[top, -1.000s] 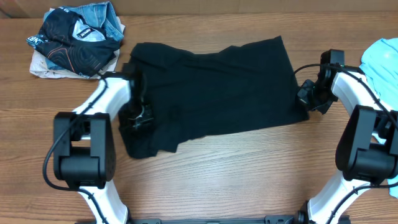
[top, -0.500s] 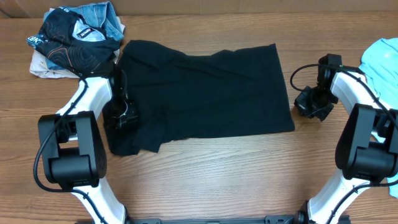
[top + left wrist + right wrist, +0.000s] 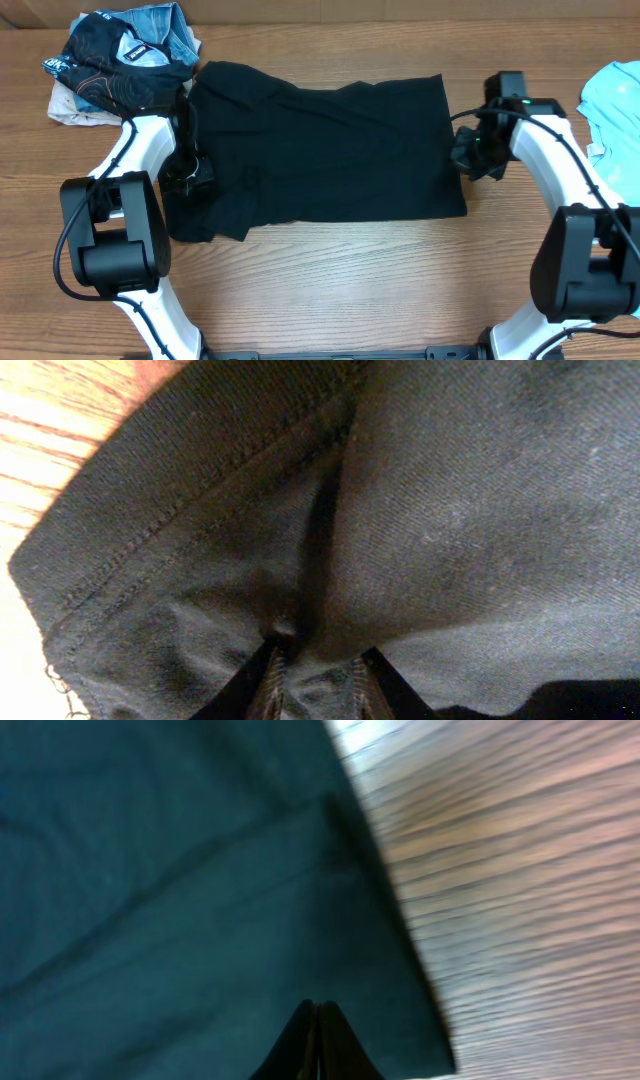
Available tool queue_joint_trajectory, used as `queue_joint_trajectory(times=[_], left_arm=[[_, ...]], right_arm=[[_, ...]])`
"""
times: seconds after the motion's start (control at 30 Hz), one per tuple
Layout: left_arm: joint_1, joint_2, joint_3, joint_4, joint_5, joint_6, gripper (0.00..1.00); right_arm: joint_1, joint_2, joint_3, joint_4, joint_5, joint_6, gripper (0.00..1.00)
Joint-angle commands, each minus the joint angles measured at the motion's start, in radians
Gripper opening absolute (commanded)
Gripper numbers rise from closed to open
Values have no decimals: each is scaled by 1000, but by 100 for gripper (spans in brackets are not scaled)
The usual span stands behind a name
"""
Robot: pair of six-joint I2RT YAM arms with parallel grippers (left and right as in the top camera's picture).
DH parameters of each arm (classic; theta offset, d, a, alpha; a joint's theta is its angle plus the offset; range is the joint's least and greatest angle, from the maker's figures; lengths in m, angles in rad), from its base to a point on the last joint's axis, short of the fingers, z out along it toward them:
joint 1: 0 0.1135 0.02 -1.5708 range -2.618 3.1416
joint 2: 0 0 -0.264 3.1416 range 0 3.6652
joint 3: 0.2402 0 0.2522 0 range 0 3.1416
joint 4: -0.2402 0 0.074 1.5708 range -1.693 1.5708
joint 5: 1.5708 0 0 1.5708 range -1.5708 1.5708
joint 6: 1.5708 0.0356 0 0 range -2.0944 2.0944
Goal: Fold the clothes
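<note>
The table [image 3: 330, 270] is brown wood with a long grain running side to side, and it fills nearly everything I can see. Only a thin tan strip shows past its far edge, so little of the room can be made out. There are two white and black arms, the left arm [image 3: 140, 160] and the right arm [image 3: 560, 150], one at each side of the cloth. One black shirt [image 3: 330, 150] lies spread fairly flat across the middle of the table, with soft creases running through it. One light blue T-shirt [image 3: 612, 100] lies at the right edge, partly cut off from view and well apart from the black one. One heap of other clothes [image 3: 120, 65] sits at the far left corner, just beside the black shirt's corner. In it I count a dark printed piece, a denim-blue piece and a pale beige one underneath. The left gripper [image 3: 186, 176] is down on the shirt's left side near a stitched hem, and a pucker of black fabric is pinched between its fingers. The right gripper [image 3: 468, 158] sits at the shirt's right edge, clenched tight with its fingers pressed together, and I see nothing caught between them.
</note>
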Motion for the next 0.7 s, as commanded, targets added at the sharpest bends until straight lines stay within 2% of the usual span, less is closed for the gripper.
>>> queue_joint_trajectory(times=[0.0, 0.17, 0.57, 0.67], left_arm=[[8, 21, 23, 2, -20, 18, 30], [8, 21, 23, -13, -21, 16, 34], [12, 21, 23, -58, -24, -27, 30], [12, 21, 23, -62, -24, -27, 30]], right_arm=[[42, 21, -4, 5, 3, -21, 4], [47, 34, -42, 41, -4, -13, 4], [33, 49, -186, 188, 2, -12, 4], [24, 58, -195, 193, 77, 44, 4]])
